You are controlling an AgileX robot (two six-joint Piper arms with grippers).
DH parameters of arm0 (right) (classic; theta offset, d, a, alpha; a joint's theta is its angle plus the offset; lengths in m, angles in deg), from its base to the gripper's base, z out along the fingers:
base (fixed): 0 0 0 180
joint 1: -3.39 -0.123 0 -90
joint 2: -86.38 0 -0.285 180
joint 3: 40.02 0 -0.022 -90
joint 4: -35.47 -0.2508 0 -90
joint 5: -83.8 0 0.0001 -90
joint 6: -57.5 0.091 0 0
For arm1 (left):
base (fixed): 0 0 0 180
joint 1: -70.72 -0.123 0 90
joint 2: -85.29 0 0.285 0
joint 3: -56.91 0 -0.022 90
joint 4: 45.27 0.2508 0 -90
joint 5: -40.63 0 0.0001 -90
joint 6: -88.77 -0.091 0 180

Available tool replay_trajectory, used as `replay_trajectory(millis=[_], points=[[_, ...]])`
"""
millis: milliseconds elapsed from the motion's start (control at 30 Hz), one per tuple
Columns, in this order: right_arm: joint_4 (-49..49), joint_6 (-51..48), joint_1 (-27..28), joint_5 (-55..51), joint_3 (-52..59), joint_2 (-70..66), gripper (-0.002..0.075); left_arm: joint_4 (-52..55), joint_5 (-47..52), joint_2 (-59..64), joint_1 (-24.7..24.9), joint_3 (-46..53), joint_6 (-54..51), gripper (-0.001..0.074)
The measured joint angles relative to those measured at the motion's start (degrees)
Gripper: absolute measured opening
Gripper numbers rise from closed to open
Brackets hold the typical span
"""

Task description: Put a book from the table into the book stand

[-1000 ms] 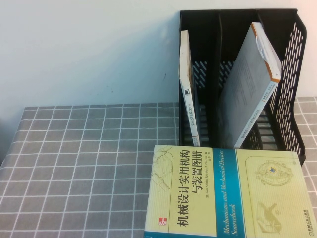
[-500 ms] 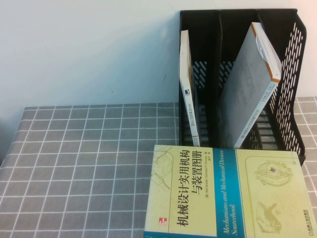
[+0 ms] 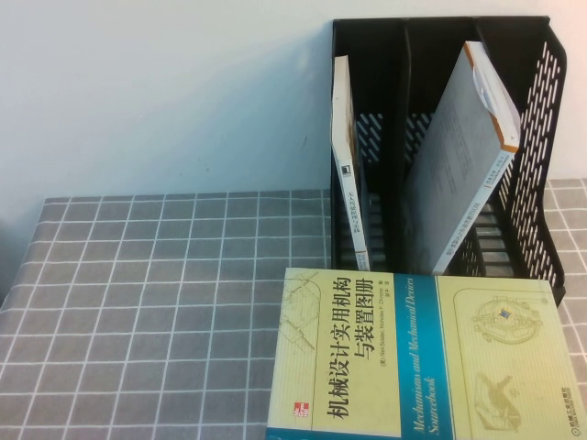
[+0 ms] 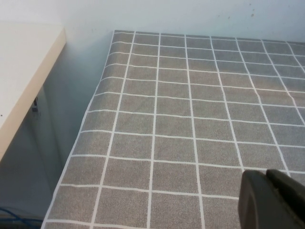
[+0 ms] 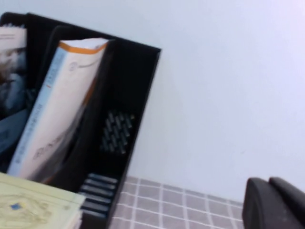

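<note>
A large yellow-green book with a blue spine band (image 3: 422,357) lies flat on the table's front right, just before the black book stand (image 3: 541,147). Its corner shows in the right wrist view (image 5: 33,205). The stand holds a thin book (image 3: 350,174) upright in its left slot and a grey book (image 3: 463,156) leaning in the middle slot. The stand also shows in the right wrist view (image 5: 124,95). Neither arm shows in the high view. My left gripper (image 4: 269,183) is shut and empty over bare cloth. My right gripper (image 5: 271,188) is shut and empty, right of the stand.
A grey checked cloth (image 3: 165,302) covers the table. A white wall stands behind it. In the left wrist view the table's edge (image 4: 90,114) drops beside a white cabinet (image 4: 24,71).
</note>
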Motion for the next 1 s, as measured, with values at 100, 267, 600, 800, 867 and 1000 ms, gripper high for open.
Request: replay_trajectory(millis=[100, 267, 600, 800, 867, 1000], points=[[3.33, -0.47, 1.45, 0.86, 2.25, 4.63, -0.0003, 0.0, 0.0, 0.0, 0.0, 0.0, 0.0, -0.0003], [12.16, 0.58, 4.0, -2.21, 2.57, 7.21, -0.0003, 0.0, 0.0, -0.08, 0.0, 0.0, 0.0, -0.0003], [18.07, 14.45, 8.3, -17.56, 2.57, 7.33, -0.0003, 0.03, 0.0, -0.08, 0.0, 0.0, 0.0, -0.0003], [19.31, 24.16, 8.3, -27.11, 2.57, 7.33, -0.0003, 0.13, 0.0, -0.08, 0.0, 0.0, 0.0, -0.0003], [19.65, 26.13, 8.3, -27.33, 2.57, 7.33, -0.0003, 0.13, 0.0, -0.08, 0.0, 0.0, 0.0, -0.0003], [20.45, 27.39, 8.3, -27.54, 2.46, 7.33, -0.0003, 0.13, 0.0, -0.08, 0.0, 0.0, 0.1, -0.0003]])
